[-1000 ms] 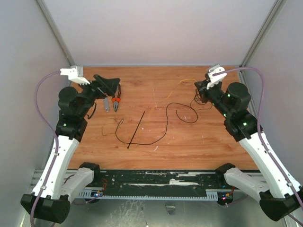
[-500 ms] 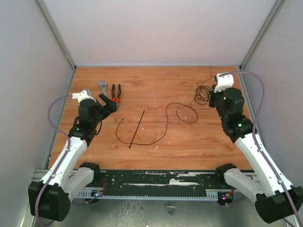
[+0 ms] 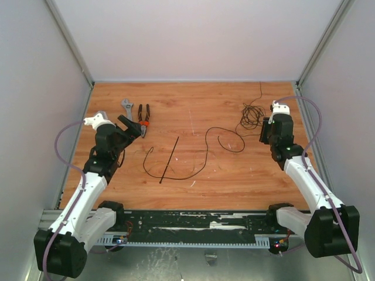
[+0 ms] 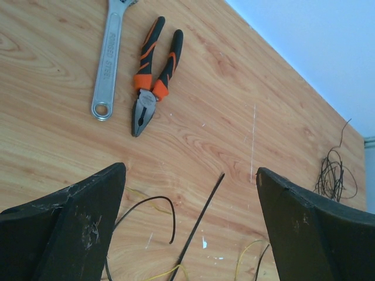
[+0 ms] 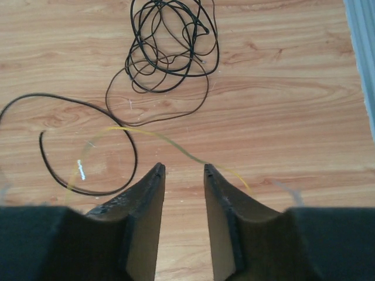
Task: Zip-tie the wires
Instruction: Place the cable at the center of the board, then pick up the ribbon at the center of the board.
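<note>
The wires lie as a black coil (image 3: 252, 116) at the back right, seen close in the right wrist view (image 5: 170, 58) and far off in the left wrist view (image 4: 332, 172). A long black strand (image 3: 206, 153) curls across the middle, and a thin yellow strand (image 5: 176, 147) runs just past my right fingertips. The zip tie (image 3: 170, 159) lies straight on the wood, ahead of my left gripper (image 4: 202, 219). My left gripper (image 3: 130, 125) stands wide open above the table (image 4: 190, 172). My right gripper (image 3: 266, 132) is slightly open with nothing between its fingers (image 5: 184, 168), near the coil.
Orange-handled pliers (image 3: 143, 120) (image 4: 153, 88) and a steel wrench (image 3: 127, 107) (image 4: 108, 64) lie at the back left, just beyond my left gripper. Grey walls close the wooden table (image 3: 193, 93) on three sides.
My right gripper went from shut to slightly open and drew back from the coil, which now rests on the table. My left arm pulled back from the pliers.
</note>
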`<state>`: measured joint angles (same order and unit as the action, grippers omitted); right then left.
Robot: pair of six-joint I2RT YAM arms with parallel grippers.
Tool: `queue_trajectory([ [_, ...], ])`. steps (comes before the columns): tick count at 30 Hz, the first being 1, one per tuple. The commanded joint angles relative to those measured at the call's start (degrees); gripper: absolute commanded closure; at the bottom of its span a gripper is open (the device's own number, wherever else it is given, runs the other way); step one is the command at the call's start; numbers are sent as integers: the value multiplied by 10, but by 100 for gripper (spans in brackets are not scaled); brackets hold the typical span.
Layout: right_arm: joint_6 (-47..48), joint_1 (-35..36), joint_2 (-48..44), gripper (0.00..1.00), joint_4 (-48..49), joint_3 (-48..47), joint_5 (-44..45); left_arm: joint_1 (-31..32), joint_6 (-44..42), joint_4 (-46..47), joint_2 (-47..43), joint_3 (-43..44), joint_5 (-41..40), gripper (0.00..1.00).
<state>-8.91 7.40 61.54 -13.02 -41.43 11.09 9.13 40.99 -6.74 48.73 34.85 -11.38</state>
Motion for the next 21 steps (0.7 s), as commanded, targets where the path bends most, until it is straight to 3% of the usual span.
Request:
queue_trajectory([
  [1,-8,-6,-1,62,20,-10,13,-2,-35,22,-2,24,7,2],
  [5,0,-8,-5,46,4,-25,48,-2,-105,-22,37,91,60,2],
  [11,-4,-9,-15,45,12,-53,4,13,-166,-75,103,156,104,4],
  [21,-10,-8,-14,46,18,-54,-53,162,-194,-107,312,221,35,4],
])
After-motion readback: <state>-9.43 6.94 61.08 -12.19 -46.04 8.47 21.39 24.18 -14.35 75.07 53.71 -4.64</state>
